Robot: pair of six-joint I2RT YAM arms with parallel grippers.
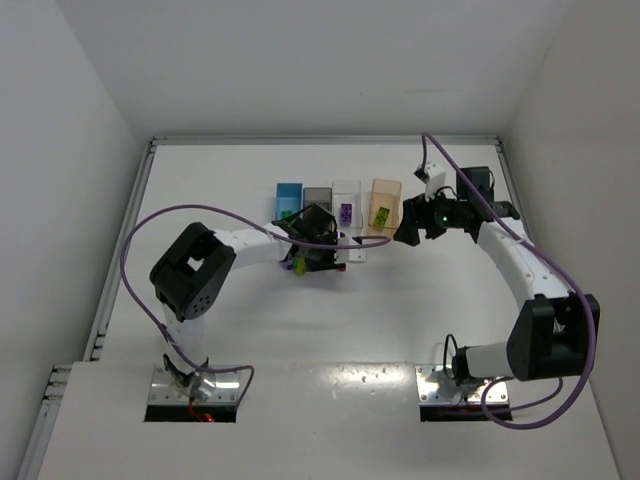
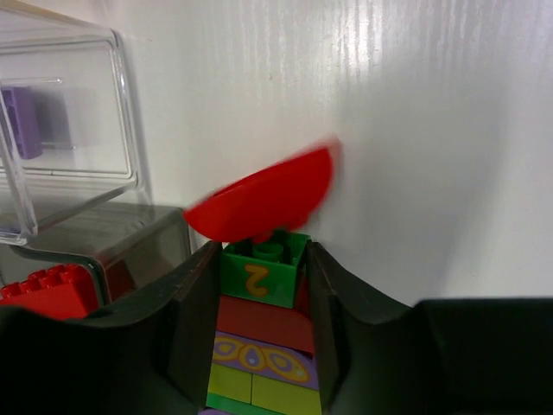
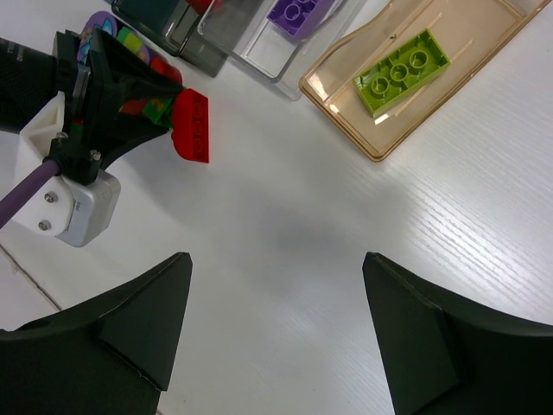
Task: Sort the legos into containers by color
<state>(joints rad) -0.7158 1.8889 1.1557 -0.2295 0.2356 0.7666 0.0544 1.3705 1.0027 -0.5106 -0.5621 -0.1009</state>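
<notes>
Left gripper (image 2: 262, 259) pinches the mixed-colour brick stack (image 2: 263, 324), likely steadying it for splitting. Right gripper (image 3: 276, 259) hovers spread, empty.

Overhead and two wrist views.
Overhead looks down from above the surface's (image 1: 330, 320) near edge; left wrist close on the lego stack (image 2: 259, 333); right wrist, higher, shares it.
</notes>
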